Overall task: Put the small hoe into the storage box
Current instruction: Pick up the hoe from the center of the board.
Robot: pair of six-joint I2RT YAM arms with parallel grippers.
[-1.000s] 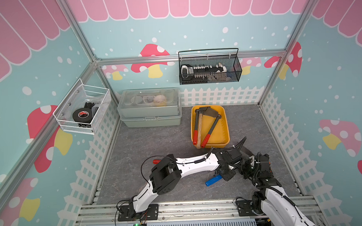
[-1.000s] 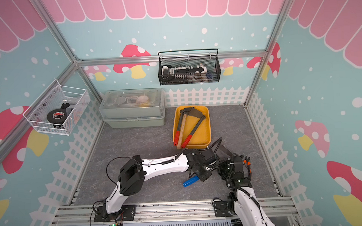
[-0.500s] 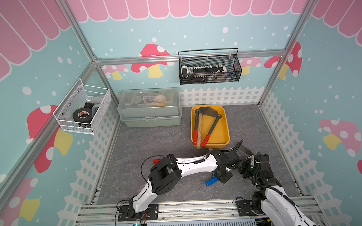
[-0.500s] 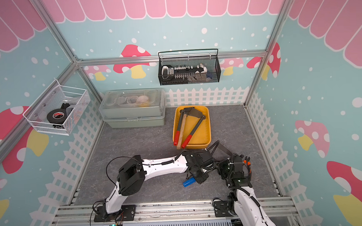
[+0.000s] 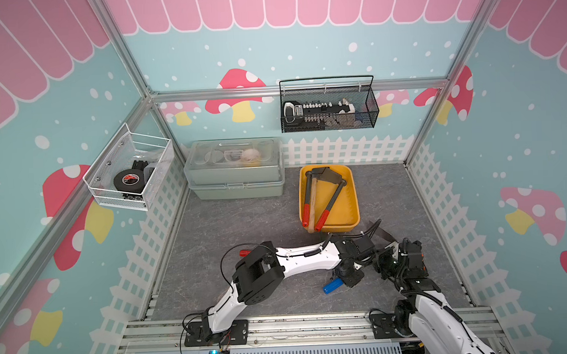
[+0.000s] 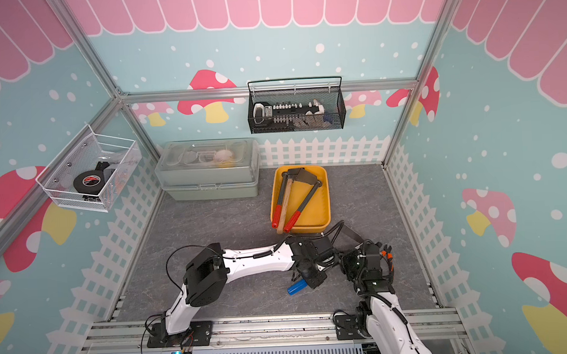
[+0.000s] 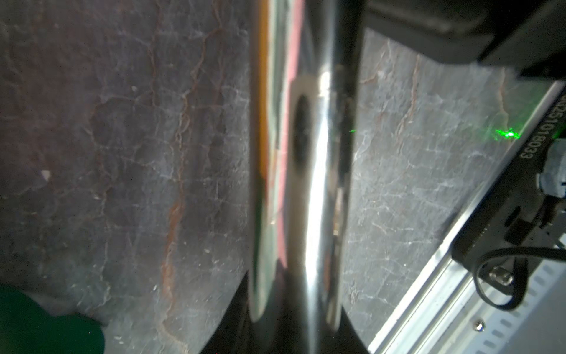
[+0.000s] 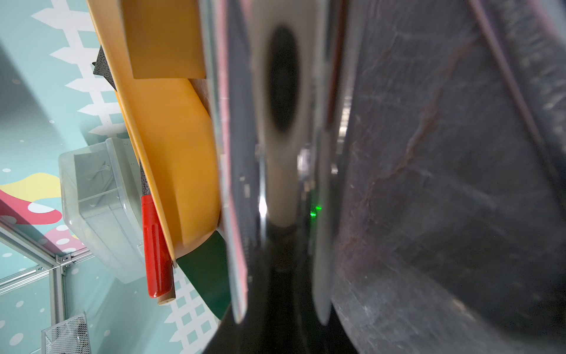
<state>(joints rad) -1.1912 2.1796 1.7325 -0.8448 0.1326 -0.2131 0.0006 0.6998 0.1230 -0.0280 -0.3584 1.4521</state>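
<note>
Small hoe: the small hoe (image 5: 333,285), with a blue plastic grip and a shiny metal shaft, is at the near right of the grey stone-patterned counter (image 5: 245,224), not in the box.
Long axis: it runs from the blue grip at near left towards far right, passing through both claws.
Left claw: the left claw (image 5: 347,277) sits on the shaft just beside the blue grip. Its jaws look narrow, and they clamp the shaft.
Right claw: the right claw (image 5: 381,262) is at the far-right end of the shaft and closed on the metal, which fills the middle of its wrist view.
Key relation: the box lies farther off and slightly left of both claws. The right claw looks a little nearer, the left wrist just short of the near rim.
Likely next: lift the hoe, turn it near-to-far to match the box's length, and carry it over the near rim.
Storage box: the shallow yellow plastic tray (image 5: 343,211) holds two red-gripped tools (image 5: 322,217) and a wooden-handled tool (image 5: 312,202). Their grips overhang the near rim, and the free floor is at the right.
Lidded case: the grey-green lidded case (image 5: 236,176) at far left is closed.
Wall baskets: the white mesh basket (image 5: 130,193) holds a black tape roll (image 5: 128,180), and the black wire-mesh basket (image 5: 329,124) holds a tool set.
</note>
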